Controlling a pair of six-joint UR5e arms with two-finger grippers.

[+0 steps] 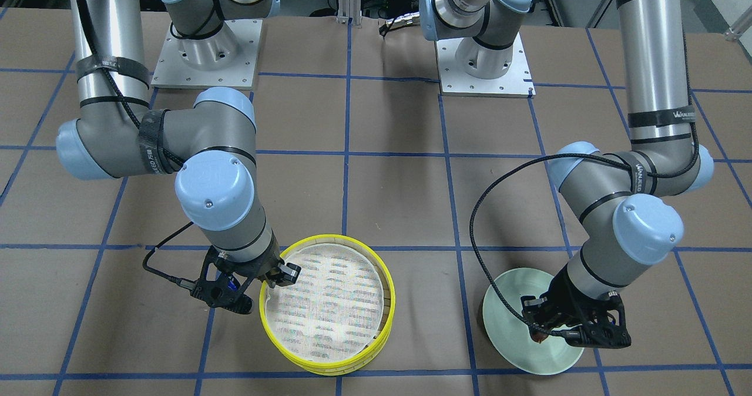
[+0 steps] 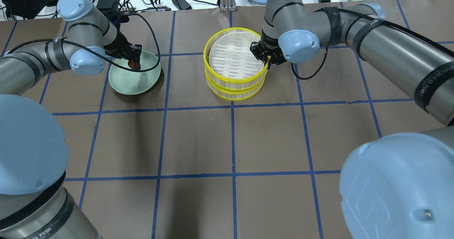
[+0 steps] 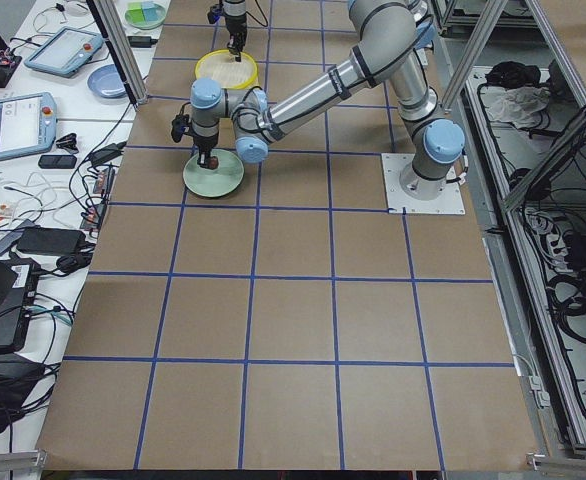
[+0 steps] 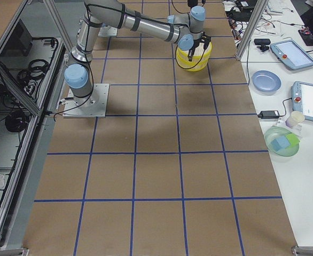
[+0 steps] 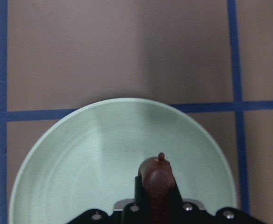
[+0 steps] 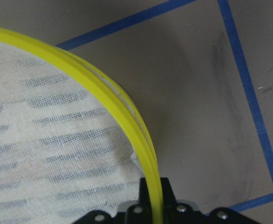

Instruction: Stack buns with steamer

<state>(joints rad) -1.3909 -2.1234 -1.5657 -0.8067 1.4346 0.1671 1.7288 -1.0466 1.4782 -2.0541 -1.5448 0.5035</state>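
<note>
Gripping the dark reddish-brown bun (image 5: 156, 173) between its fingers, the left gripper (image 5: 156, 186) hung over the mint-green plate (image 5: 80, 154), which sat on the left side of the bench (image 2: 230, 143). From the overhead view the bun (image 2: 134, 65) lay over the far part of the plate (image 2: 131, 84), close to its rim. Whether it touched the plate's surface could not be told. The front-facing camera showed the same gripper (image 1: 543, 332) pointing down with the bun (image 1: 539, 338) just visible under it, above the plate (image 1: 511, 302). Well apart to the right, near the far middle of the bench, stood the steamer (image 2: 234, 90), its two yellow-rimmed tiers stacked. The upper tier (image 2: 227, 29) rested on the lower tier (image 2: 236, 94), slightly offset from it. A white, grey-dashed liner (image 2: 232, 56) covered the floor of the upper tier. The right gripper (image 2: 265, 60) was clamped on that tier's rim at its right side, one finger inside the wall and one outside. In the right wrist view the yellow rim (image 6: 122, 105) ran straight down between the fingers of the gripper (image 6: 151, 189), with the liner (image 6: 48, 140) to the left of it and the brown bench (image 6: 206, 116) to the right.
</note>
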